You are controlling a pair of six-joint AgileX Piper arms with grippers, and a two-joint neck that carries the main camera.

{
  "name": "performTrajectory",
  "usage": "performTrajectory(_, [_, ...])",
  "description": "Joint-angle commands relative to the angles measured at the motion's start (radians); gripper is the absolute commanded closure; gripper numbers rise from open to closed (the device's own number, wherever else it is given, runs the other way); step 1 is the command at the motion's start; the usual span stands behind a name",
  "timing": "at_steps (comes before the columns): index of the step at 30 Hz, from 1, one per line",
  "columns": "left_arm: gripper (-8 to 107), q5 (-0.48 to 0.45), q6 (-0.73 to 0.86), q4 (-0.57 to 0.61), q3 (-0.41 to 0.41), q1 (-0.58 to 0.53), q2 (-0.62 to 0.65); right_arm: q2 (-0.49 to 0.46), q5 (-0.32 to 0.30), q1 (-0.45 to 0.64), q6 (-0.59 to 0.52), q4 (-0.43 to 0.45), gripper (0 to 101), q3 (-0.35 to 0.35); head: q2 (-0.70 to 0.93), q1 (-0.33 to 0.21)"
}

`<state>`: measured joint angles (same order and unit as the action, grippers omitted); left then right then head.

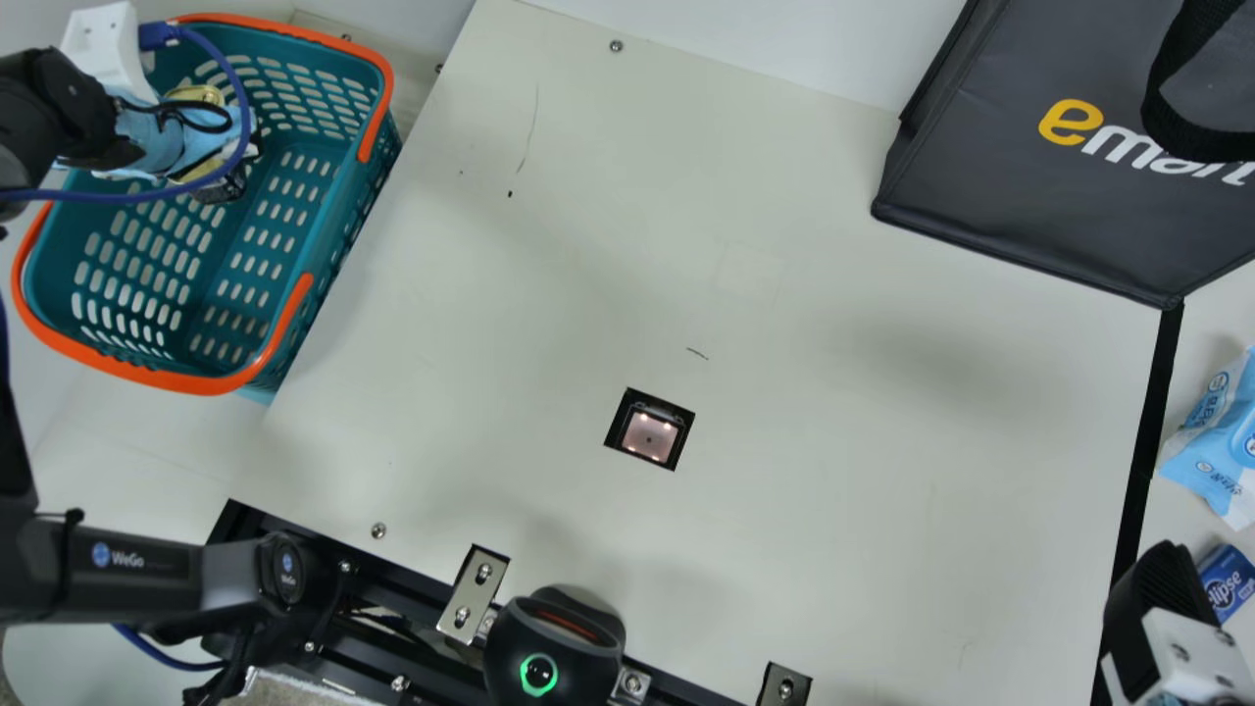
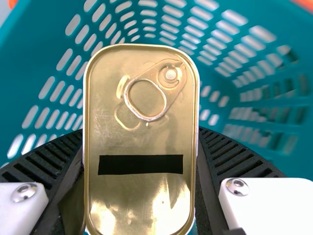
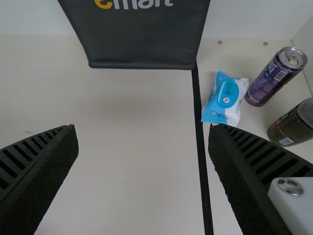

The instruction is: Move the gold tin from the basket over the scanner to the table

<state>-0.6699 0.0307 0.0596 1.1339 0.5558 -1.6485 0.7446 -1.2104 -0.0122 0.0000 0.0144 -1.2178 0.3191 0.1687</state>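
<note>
Right gripper (image 1: 1159, 574): held at the near right, its fingers spread wide with nothing between them.
Black device (image 1: 554, 652): set at the near edge, marked by a green ring of light.
Square window (image 1: 649, 436): framed in black in the table, with small lights showing inside.
Blue box (image 1: 1226, 580): placed at the near right, beyond the black strip (image 1: 1147, 422).
Packet (image 1: 1221, 431): laid farther along that side, light blue and white; a purple can (image 3: 275, 77) is set just beside it, and a dark jar (image 3: 296, 122) near the can.
Left gripper (image 1: 230, 167): positioned at the far left over the basket (image 1: 206, 382), its fingers closed on the gold tin (image 2: 142, 196).
Gold tin: gripped by its long sides at the basket; whether it is above or below the rim cannot be told.
Tin's face: long, round-cornered, edged by a raised rim; topped by a ring pull toward one end, crossed by a black band, lightly scuffed, brightly glinting at the other end.
Dark bag (image 1: 1029, 206): stood at the far right.
</note>
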Motion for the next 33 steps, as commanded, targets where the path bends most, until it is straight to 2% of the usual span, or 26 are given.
performTrajectory(1, [107,-0.031,-0.032,0.007,0.003,-0.023,0.068,0.000,0.000,0.000,0.000,0.000,6,0.000,0.002,-0.030])
performTrajectory(9, [107,-0.118,-0.076,0.009,-0.001,-0.142,0.233,0.000,0.000,0.000,0.000,0.000,6,0.000,0.002,-0.030])
performTrajectory(18, [107,-0.200,-0.178,-0.033,-0.018,-0.359,0.369,0.000,0.000,0.000,0.000,0.000,6,0.000,0.002,-0.030])
performTrajectory(33, [107,-0.332,-0.486,-0.134,0.010,-0.815,0.399,0.000,0.000,0.000,0.000,0.000,6,0.000,0.002,-0.030])
